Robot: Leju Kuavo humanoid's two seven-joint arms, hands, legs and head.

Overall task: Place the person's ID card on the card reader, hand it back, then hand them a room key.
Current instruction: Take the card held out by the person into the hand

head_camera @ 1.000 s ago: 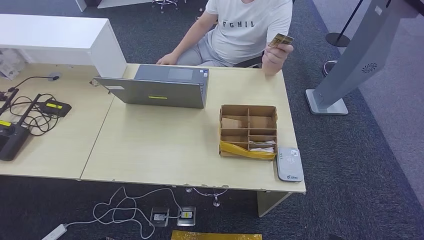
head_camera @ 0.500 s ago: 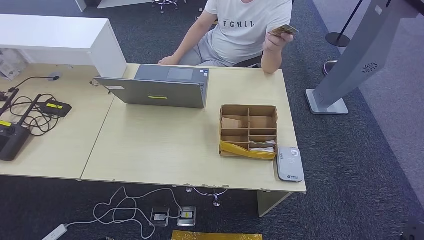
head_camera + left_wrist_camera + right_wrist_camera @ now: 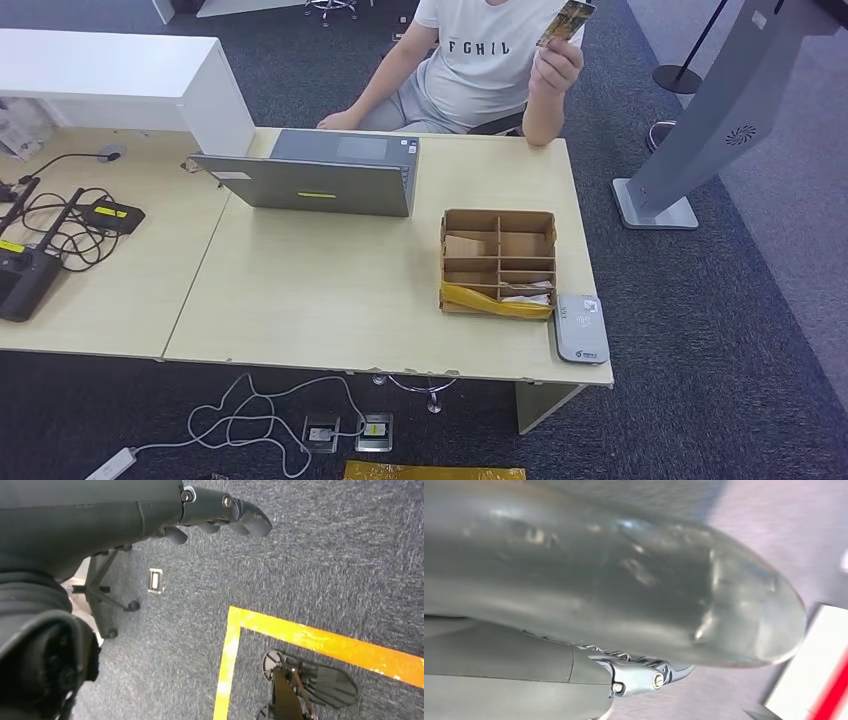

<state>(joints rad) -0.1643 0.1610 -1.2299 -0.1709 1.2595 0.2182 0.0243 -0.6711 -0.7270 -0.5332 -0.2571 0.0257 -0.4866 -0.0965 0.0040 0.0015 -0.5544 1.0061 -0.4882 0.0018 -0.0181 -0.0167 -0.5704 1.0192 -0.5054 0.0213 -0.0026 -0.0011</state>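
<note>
ID card (image 3: 565,21) sits pinched in the person's raised hand (image 3: 556,62) at the far side of the desk, lifted above their shoulder and well apart from everything on the tabletop. Nearest the robot, its left hand (image 3: 220,515) hangs over grey carpet with a yellow floor line (image 3: 310,640), fingers loosely extended and holding nothing; the right hand (image 3: 624,595) is seen so close and blurred that I cannot tell how its fingers lie. On the near right corner of the desk (image 3: 320,290) lies the grey card reader (image 3: 581,327), just beside a cardboard organizer (image 3: 497,262) divided into compartments, with a yellow strip along its near edge. Farther back a grey laptop (image 3: 320,180) stands open toward the person in a white T-shirt (image 3: 480,60), seated behind the desk.
</note>
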